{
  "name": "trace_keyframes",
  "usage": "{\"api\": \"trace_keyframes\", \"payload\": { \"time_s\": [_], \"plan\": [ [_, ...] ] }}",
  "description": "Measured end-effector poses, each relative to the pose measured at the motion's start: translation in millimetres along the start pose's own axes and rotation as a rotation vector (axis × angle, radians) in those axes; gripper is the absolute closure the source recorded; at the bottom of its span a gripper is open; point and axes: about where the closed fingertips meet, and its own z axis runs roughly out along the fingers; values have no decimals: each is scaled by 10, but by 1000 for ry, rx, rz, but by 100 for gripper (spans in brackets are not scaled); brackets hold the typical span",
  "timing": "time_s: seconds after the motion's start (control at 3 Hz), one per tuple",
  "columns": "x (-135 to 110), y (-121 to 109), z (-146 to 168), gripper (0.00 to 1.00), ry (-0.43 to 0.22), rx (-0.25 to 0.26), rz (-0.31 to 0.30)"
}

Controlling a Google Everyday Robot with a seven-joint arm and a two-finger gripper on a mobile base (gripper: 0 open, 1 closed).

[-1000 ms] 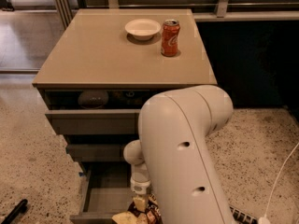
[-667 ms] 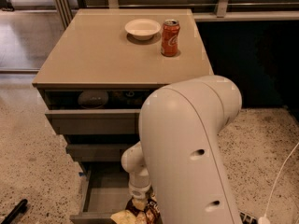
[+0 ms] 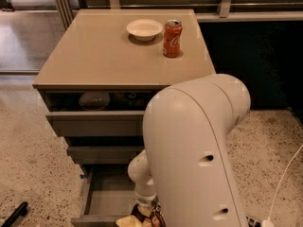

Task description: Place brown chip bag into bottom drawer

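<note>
The bottom drawer (image 3: 108, 200) of the cabinet is pulled open and shows its grey inside. The brown chip bag (image 3: 134, 219), dark with pale yellow-tan edges, sits at the drawer's front edge at the bottom of the view, partly cut off. My gripper (image 3: 147, 213) is right above and against the bag, at the end of the white wrist. My big white arm (image 3: 194, 155) covers the drawer's right half and part of the gripper.
The cabinet top (image 3: 94, 56) carries a white bowl (image 3: 144, 29) and an orange-red soda can (image 3: 172, 38). The top drawer (image 3: 94, 122) is ajar with a round grey thing (image 3: 94, 100) inside. A white cable (image 3: 284, 183) lies on the floor at right.
My upper arm has swung a little to the right and my wrist has stayed about in place over the drawer. The bag stays at the drawer's front edge.
</note>
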Motion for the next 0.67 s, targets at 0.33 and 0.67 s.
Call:
{"api": "trace_keyframes", "payload": {
  "time_s": [0.33,0.67],
  "plan": [
    [14,26,-64,100,-37,106,5],
    [42,-39,-227,100,-78,220,-55]
  ]
}}
